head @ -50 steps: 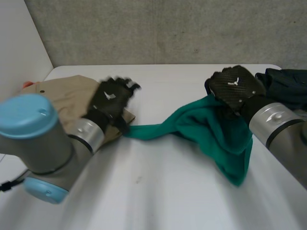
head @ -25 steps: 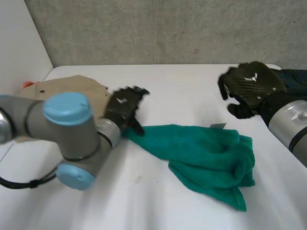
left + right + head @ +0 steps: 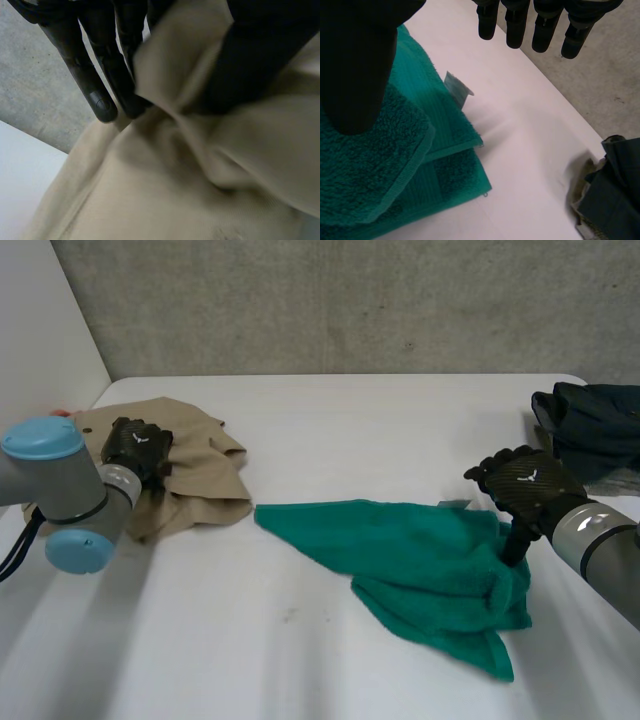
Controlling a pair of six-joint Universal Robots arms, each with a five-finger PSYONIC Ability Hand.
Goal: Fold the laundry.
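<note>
Three cloths, two hands: right hand (image 3: 520,485) sits on the right end of the green towel (image 3: 400,550), fingers (image 3: 515,30) straight and apart, thumb down on the pile, gripping nothing. Towel lies crumpled on the table (image 3: 350,420), long axis crosswise, so right hand is nearer. Left of the towel, left hand (image 3: 135,445) pinches a fold of the beige garment (image 3: 200,480). Towel tag (image 3: 457,86): no readable writing. Dark clothes (image 3: 590,425) right of towel.

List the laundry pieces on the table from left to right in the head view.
tan garment → green towel → dark garment
</note>
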